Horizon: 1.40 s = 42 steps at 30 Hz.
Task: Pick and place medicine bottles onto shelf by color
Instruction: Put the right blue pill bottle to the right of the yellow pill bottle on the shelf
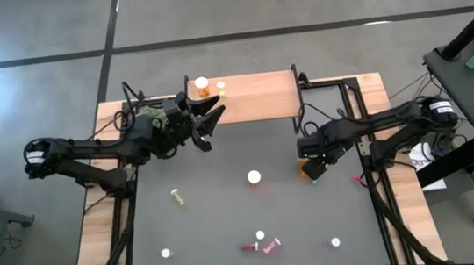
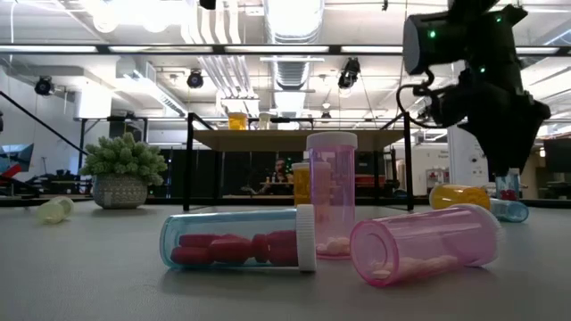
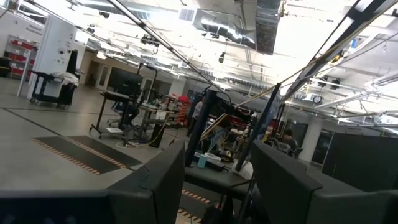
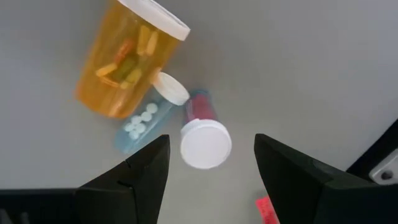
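Right gripper hanging open over a three-bottle cluster near the table's right rail.

I am holding my right gripper (image 4: 211, 162) with its fingers apart and nothing between them, just above a small blue bottle of red pills (image 4: 202, 134) standing cap-up in the gap. At about 10 o'clock from it a blue bottle (image 4: 146, 118) is lying against a big orange bottle (image 4: 127, 59) on its side. Grey tabletop (image 1: 219, 214) is spreading open toward 9 o'clock. My left gripper (image 1: 209, 118) is waiting, fingers apart and empty, at the shelf (image 1: 260, 97) front edge, beside two bottles on shelf (image 1: 207, 87).
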### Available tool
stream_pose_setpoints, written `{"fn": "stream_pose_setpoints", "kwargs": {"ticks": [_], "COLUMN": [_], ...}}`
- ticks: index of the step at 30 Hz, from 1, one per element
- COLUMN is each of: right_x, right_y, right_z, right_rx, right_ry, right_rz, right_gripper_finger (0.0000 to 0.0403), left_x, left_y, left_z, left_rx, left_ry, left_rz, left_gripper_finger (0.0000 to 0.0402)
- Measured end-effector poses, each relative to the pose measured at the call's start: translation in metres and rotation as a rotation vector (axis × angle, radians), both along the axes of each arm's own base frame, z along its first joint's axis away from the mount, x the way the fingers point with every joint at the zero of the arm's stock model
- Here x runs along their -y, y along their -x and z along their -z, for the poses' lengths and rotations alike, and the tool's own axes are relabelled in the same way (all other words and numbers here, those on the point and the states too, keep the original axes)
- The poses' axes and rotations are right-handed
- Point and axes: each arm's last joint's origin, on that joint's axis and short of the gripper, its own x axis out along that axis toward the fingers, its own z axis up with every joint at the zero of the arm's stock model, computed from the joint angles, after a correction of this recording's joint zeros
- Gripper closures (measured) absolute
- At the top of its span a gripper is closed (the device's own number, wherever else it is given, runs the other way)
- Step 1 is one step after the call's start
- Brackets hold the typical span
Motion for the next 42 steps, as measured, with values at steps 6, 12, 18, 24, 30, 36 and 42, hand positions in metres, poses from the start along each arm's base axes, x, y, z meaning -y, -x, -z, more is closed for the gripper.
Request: {"fn": "stream_pose_setpoints", "kwargs": {"ticks": [6,12,18,24,30,36,42], "right_x": [0.0,0.0,0.0,0.0,-0.001,-0.002,0.004], "right_y": [-0.005,-0.008,-0.005,-0.002,-0.007,-0.027,-0.045], "right_z": [0.01,0.011,0.003,-0.003,-0.016,-0.057,-0.107], "right_rx": [-0.041,-0.015,0.024,0.056,0.093,0.204,0.243], "right_ry": [-0.004,-0.003,-0.001,-0.005,-0.043,-0.082,-0.012], "right_rz": [-0.043,-0.053,-0.053,-0.048,-0.043,-0.095,-0.188], "right_gripper_finger": [0.0186,0.023,0.0279,0.0291,0.0279,0.0285,0.0277], "left_x": [0.0,0.0,0.0,0.0,0.0,0.0,0.0], "left_y": [0.0,0.0,0.0,0.0,0.0,0.0,0.0], "left_z": [0.0,0.0,0.0,0.0,0.0,0.0,0.0], "left_rx": [0.0,0.0,0.0,0.0,0.0,0.0,0.0], "left_ry": [0.0,0.0,0.0,0.0,0.0,0.0,0.0], "left_rz": [0.0,0.0,0.0,0.0,0.0,0.0,0.0], "left_gripper_finger": [0.0233,0.0233,0.0233,0.0233,0.0233,0.0233,0.0233]}}
